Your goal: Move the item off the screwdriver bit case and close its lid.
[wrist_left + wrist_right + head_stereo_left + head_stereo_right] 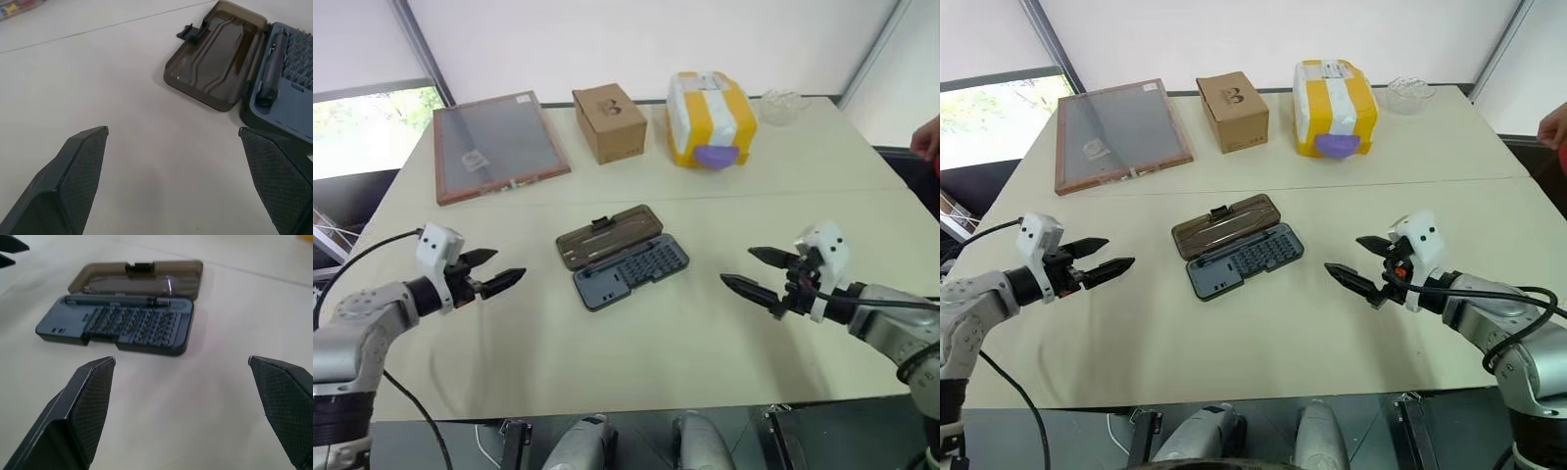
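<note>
**Released left gripper (508, 264) and right gripper (737, 265) flank the open screwdriver bit case (622, 255)**

Two grippers hover just above the table (822, 186), each with its two black fingers spread wide and nothing between them. One screwdriver bit case lies between them, apart from both. The right gripper is nearer to it than the left, and both point inward at it.

The case is folded out flat in two halves. Its long axis runs roughly along the line from one gripper to the other, with the right end skewed a little farther from the robot. The one brown lid (609, 236) lies on the far side of the blue-grey base (631, 272), its latch tab pointing away from the robot. One screwdriver (117, 299) lies in the base along the hinge edge, parallel to the long axis, with rows of bits (132, 323) on the side away from the lid.

Beyond the case stand one framed panel (499, 142) to the far left, one cardboard box (609, 120) straight behind, one yellow and white package (710, 117) to the far right, and one glass bowl (781, 106) farther right. One hand (928, 137) of a person shows well to the right of the case.
</note>
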